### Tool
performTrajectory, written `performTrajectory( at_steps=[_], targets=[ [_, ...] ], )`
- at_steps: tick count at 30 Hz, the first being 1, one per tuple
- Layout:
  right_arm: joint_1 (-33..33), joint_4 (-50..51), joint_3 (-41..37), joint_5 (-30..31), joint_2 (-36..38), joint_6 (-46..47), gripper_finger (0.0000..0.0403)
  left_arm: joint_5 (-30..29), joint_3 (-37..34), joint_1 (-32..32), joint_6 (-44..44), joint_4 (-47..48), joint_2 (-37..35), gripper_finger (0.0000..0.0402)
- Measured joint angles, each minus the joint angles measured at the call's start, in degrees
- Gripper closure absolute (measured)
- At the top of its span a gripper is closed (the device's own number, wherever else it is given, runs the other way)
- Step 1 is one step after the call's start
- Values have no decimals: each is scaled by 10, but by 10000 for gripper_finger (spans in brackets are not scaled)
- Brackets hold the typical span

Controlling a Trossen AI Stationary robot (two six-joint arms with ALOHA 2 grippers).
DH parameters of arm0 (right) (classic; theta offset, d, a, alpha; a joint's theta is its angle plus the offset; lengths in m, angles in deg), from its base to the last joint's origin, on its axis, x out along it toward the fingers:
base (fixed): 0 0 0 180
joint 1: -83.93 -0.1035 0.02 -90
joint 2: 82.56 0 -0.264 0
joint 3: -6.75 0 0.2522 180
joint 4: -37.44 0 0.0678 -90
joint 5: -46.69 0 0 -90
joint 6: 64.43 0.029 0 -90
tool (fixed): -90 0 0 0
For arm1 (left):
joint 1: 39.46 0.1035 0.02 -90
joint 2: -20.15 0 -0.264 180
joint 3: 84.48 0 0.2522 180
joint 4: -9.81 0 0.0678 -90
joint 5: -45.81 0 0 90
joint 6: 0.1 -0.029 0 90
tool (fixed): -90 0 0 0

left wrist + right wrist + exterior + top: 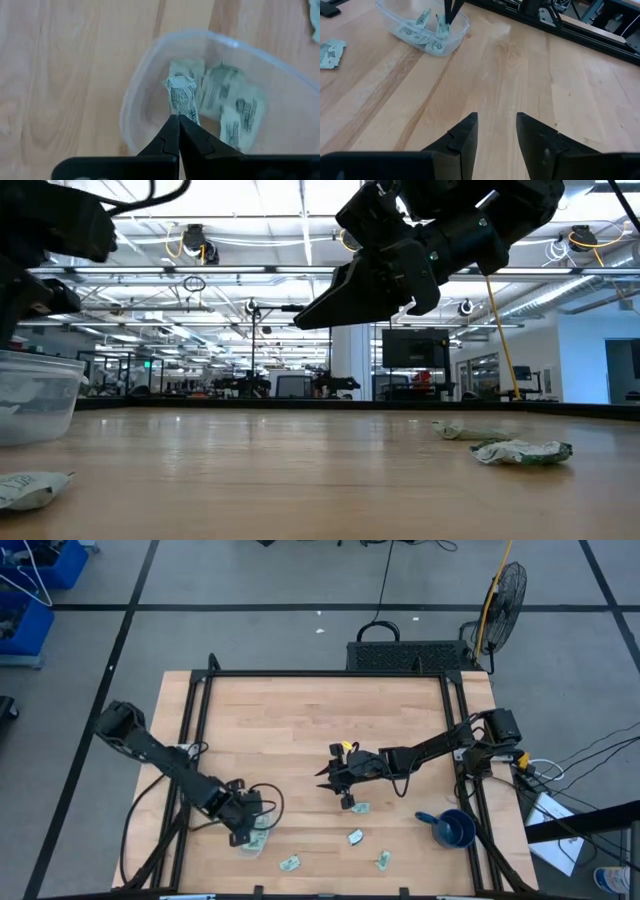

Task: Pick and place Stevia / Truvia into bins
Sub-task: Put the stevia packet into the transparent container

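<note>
Your left gripper (178, 120) is pinched together on one sachet (182, 97), holding it by its lower end just above the tub (131, 107). The sachet hangs upright inside the tub's rim, not yet let go. Below it, several more sachets (235, 107) already lie flat on the tub's floor; three or four can be made out, though the exact count is hard to tell.

In the high view, the tub (253, 840) sits near the front edge of the table (300, 730), left of centre, with your left gripper (246, 825) right over it.

Your right gripper (496, 131) has its fingers apart and holds nothing. It hovers above bare wood near the middle of the table, well clear of the tub.

Still loose on the table are four sachets: one (290, 863) just right of the tub, one (361, 807) just below the right gripper, and two more, (355, 836) and (383, 860), toward the front right. A blue cup (455, 829) stands at the right edge.

By this showing you are roughly halfway: one drop pending, four left to fetch.
</note>
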Motion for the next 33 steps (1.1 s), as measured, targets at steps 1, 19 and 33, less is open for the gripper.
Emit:
performTrajectory(
  at_steps=[1, 19, 33],
  targets=[
    [0, 0, 0, 0, 0, 0, 273, 0, 0, 5, 1, -5, 2, 399],
    [-1, 3, 0, -1, 0, 11, 273, 23, 6, 52, 17, -10, 7, 331],
    [-61, 357, 60, 22, 60, 125, 273, -27, 114, 87, -79, -10, 7, 330]
  ],
)
